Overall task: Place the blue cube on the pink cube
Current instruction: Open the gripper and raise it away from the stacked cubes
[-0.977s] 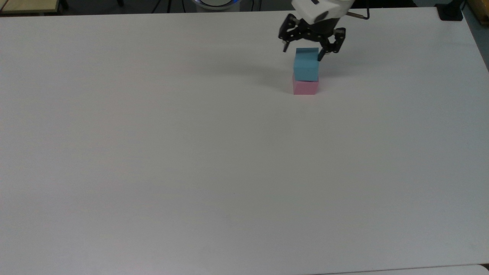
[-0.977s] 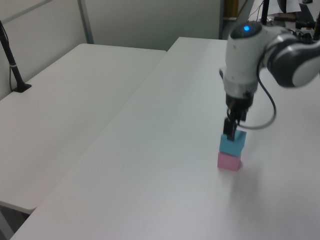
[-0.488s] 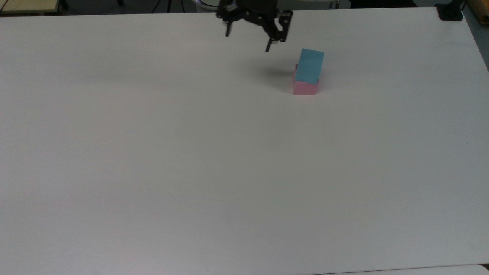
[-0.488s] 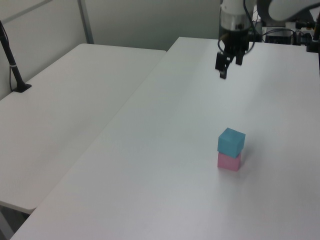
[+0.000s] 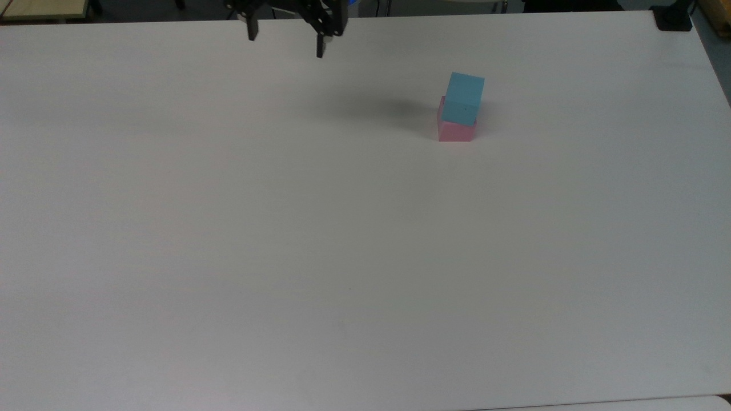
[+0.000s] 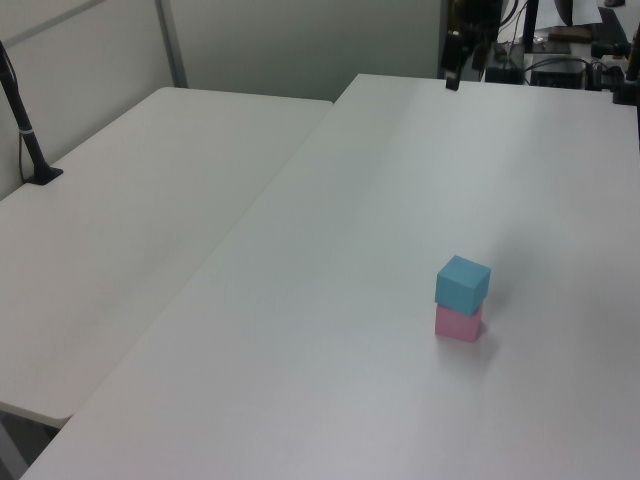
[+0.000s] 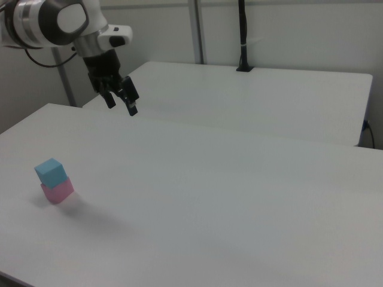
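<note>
Stacking looks finished, as far as these views let me judge. The blue cube (image 5: 463,97) sits on top of the pink cube (image 5: 455,129), both on the white table (image 5: 365,257) toward the top view's upper right. It is not squared up: in the top view the blue cube is turned a little against the pink one and overhangs slightly toward the top view's right, and the left view shows the same twist, blue (image 6: 463,284) over pink (image 6: 458,324). From the right view the pair, blue (image 7: 50,173) resting on pink (image 7: 57,190), reads as level and in full contact, though the tilt is hard to rule out at this angle.

The gripper (image 5: 284,41) hangs well apart from the stack, up near the table's far edge at the top view's upper left of centre, with its fingers spread wide and nothing between them. The right view shows it (image 7: 121,102) raised above the surface, likewise empty.

What is left, in my judgement, is nothing beyond the arm clearing away; the only risk is the offset top cube slipping if the table is jogged.
</note>
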Controlling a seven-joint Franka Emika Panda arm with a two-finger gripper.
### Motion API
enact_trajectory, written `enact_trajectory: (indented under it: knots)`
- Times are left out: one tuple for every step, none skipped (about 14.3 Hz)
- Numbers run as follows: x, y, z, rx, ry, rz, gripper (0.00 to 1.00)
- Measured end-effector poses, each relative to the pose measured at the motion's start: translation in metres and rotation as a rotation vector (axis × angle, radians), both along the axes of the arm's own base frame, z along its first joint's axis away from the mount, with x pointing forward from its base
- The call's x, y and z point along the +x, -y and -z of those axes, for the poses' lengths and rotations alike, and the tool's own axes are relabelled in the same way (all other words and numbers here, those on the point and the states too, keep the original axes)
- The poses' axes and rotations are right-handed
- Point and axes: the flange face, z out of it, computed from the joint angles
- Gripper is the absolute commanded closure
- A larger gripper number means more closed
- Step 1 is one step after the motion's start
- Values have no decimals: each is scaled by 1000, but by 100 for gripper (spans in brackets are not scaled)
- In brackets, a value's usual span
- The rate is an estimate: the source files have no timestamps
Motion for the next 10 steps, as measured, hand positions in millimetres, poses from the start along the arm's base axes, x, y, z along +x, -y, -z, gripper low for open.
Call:
enact_trajectory:
  knots:
    - [0,6,-2,-2,0,-27,0]
    - [0,9,-3,-5,-1,-54,0]
    - [0,13,-3,-10,-5,-99,0]
    - [0,16,-3,-17,-10,-151,0]
    - [0,19,-4,-23,-13,-193,0]
    - [-1,22,-4,-25,-24,-214,0]
    - [-3,24,-3,-24,-40,-221,0]
    - [-5,25,-3,-23,-61,-227,0]
    - [-6,26,-3,-23,-64,-228,0]
    - [-5,26,-6,-23,-60,-228,0]
